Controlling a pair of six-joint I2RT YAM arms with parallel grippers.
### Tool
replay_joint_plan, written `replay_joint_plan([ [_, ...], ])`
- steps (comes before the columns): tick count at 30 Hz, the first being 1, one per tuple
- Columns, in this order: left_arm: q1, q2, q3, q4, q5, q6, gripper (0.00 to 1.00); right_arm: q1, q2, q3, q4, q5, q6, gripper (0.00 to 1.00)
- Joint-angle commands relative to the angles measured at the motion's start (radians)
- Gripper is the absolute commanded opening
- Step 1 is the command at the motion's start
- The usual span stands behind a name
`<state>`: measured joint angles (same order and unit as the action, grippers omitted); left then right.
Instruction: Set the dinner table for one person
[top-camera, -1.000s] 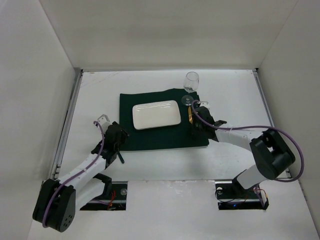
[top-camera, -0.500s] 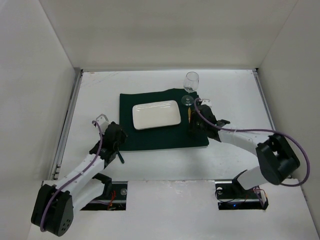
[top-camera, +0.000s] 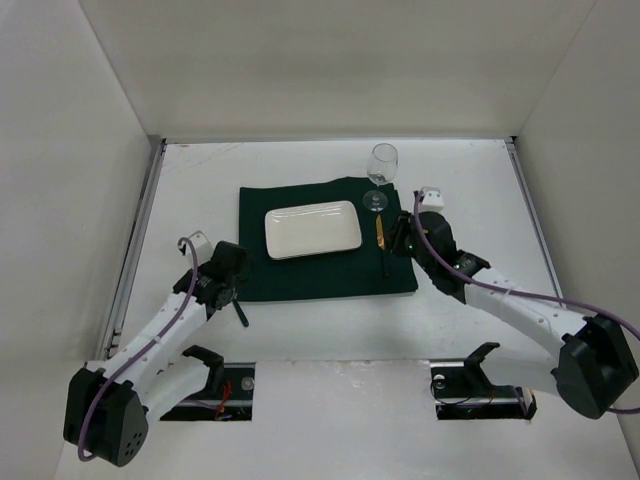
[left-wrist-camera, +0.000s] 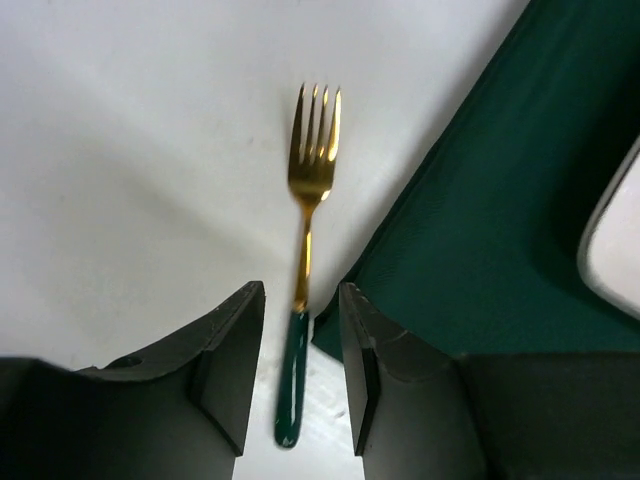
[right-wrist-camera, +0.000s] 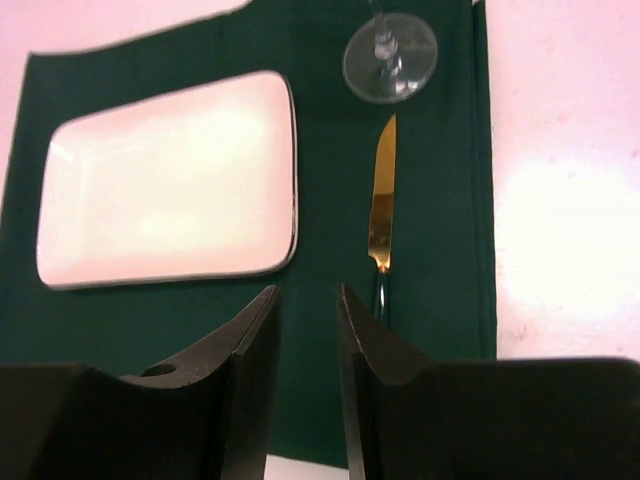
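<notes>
A dark green cloth (top-camera: 325, 262) lies on the white dinner table (top-camera: 470, 175). On it are a white rectangular plate (top-camera: 312, 229), a wine glass (top-camera: 381, 165) at its far right corner and a gold knife with a dark handle (top-camera: 381, 240) right of the plate. A gold fork with a green handle (left-wrist-camera: 305, 250) lies on the table just off the cloth's left edge. My left gripper (top-camera: 230, 285) is open, its fingers either side of the fork's handle without touching it. My right gripper (top-camera: 402, 238) is open and empty, above the knife (right-wrist-camera: 382, 205).
White walls edge the table on the left (top-camera: 70, 200), back and right. The cloth's near left corner (left-wrist-camera: 345, 335) lies close to the fork's handle. The glass's foot (right-wrist-camera: 390, 55) stands just beyond the knife's tip. The arm bases sit at the near edge.
My right gripper has risen, away from the knife, which stays on the cloth. My left gripper has shifted slightly over the fork.
</notes>
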<state>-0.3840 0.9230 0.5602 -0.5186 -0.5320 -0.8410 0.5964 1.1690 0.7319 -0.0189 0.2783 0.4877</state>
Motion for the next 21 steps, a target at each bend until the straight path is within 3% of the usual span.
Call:
replay_joint_plan([
  [1,-0.035,0.010,0.009,-0.149,0.047,-0.065,0.33,0.039,-0.043,-0.038,0.091,0.048,0.011,0.37],
  [6,-0.098,0.030,-0.016,-0.172,0.079,-0.148,0.31,0.061,-0.048,-0.112,0.191,0.039,0.048,0.42],
  [14,-0.192,0.053,-0.049,-0.224,0.086,-0.257,0.26,0.095,0.037,-0.091,0.195,0.021,0.042,0.42],
  [21,-0.197,0.089,-0.097,-0.155,0.101,-0.283,0.27,0.108,0.034,-0.094,0.197,0.027,0.037,0.42],
])
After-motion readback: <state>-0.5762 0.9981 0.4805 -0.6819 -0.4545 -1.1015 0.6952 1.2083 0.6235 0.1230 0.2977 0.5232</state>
